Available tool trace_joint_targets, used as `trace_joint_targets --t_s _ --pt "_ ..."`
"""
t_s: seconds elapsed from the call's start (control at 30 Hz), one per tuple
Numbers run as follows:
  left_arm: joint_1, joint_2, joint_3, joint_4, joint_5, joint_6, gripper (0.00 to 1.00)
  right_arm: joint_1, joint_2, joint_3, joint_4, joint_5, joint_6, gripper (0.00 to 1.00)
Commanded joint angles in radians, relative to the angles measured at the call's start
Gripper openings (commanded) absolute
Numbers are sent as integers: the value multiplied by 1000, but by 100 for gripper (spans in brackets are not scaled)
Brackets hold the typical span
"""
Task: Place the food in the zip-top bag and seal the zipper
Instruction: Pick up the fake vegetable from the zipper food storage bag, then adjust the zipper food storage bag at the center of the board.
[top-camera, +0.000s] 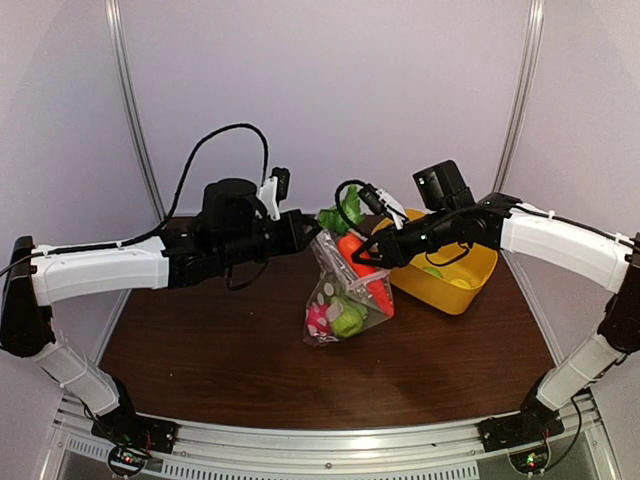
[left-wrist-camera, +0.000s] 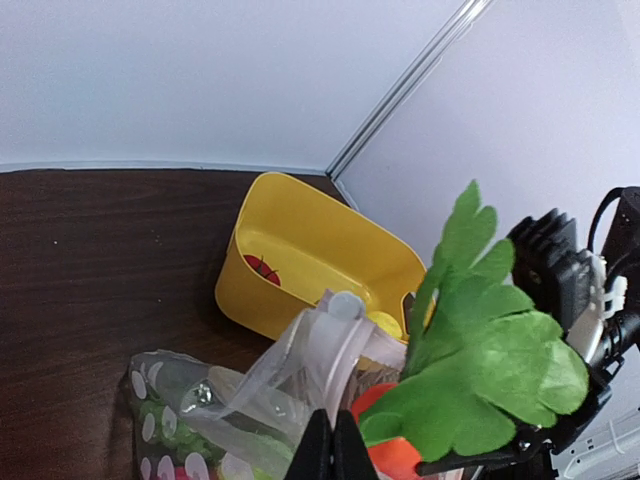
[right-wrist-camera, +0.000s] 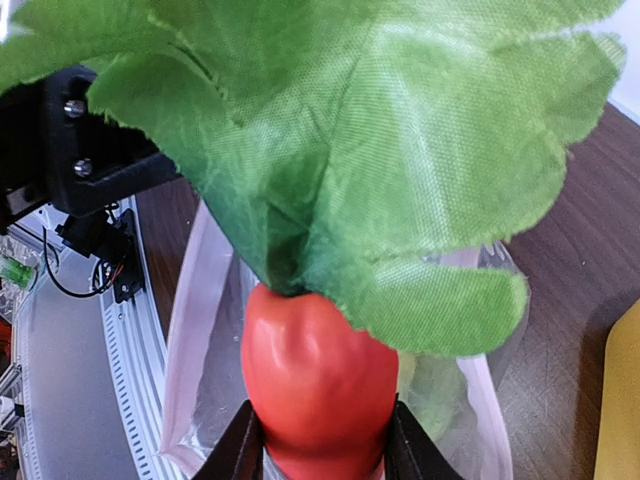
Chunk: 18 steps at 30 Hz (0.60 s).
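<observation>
Your left gripper (left-wrist-camera: 333, 447) has its jaws pressed together on the film at the mouth of the zip-top bag (top-camera: 345, 295), and it holds this edge up above the table (top-camera: 200, 350). Your right gripper (right-wrist-camera: 320, 452) is clamped on the orange body of the carrot (right-wrist-camera: 315, 370), and the green top (right-wrist-camera: 380, 150) spreads wide above the fingers. The carrot is at the bag's mouth. From the top view its lower part seems to be inside the film already. Some pink and green food (top-camera: 335, 318) lies at the bottom of the bag. The yellow basket (top-camera: 455, 275) stands just beside the bag, with at least a red piece (left-wrist-camera: 262, 268) and a yellow piece (left-wrist-camera: 385, 322) in it.

Several things can go wrong from here. The mouth is held at one side only, so the opening is slack. If you let the carrot go too high, it can catch on the rim and tip out onto the table. If you push it down hard, the film can slip out of the left jaws, and then the bag falls and the food spills. The leafy top is broad and soft. If it rests across the zipper (right-wrist-camera: 188, 340), the strip will not press closed. When the right fingers draw back, they can also drag the film with them.
</observation>
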Motion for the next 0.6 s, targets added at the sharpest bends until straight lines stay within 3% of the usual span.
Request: trace_joint_targets --t_s 0.0,0.3,0.57 --pt "9 -34 -33 137 28 5 0 3 68 44 -124 -31 -6 26" --pt "9 -36 -33 118 37 5 0 -8 44 283 -366 39 -220 57" --pt "9 -30 -17 106 31 14 0 -51 -13 219 -349 161 -198 60"
